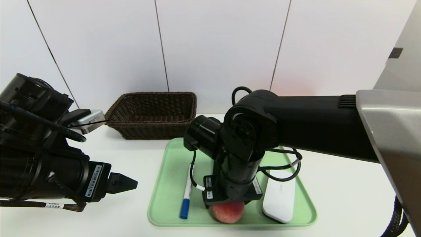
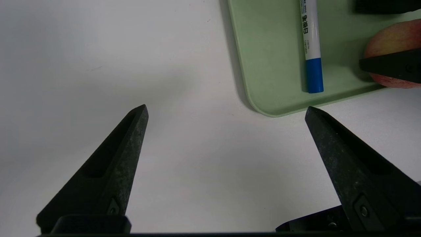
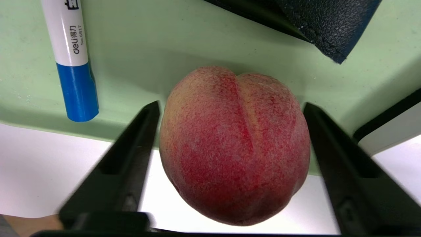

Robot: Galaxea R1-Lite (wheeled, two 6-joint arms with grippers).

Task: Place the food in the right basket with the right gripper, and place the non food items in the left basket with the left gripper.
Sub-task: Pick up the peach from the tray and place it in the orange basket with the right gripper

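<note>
Straddling the peach (image 3: 235,148) on the green tray (image 1: 158,220), right gripper (image 3: 232,107) fairly wide, fingers flanking the fruit (likely centring a grip; firm hold, cannot tell). Left gripper (image 2: 225,108) wide open, empty, over the tabletop (image 2: 197,171), clear of the tray.

Pen (image 3: 70,49), 10 o'clock in right wrist view: "deli得力", "No.6817" on white barrel. Left wrist view, 1 o'clock: same barrel reads "白板笔". Arm stickers: barcodes, too small to read.
</note>
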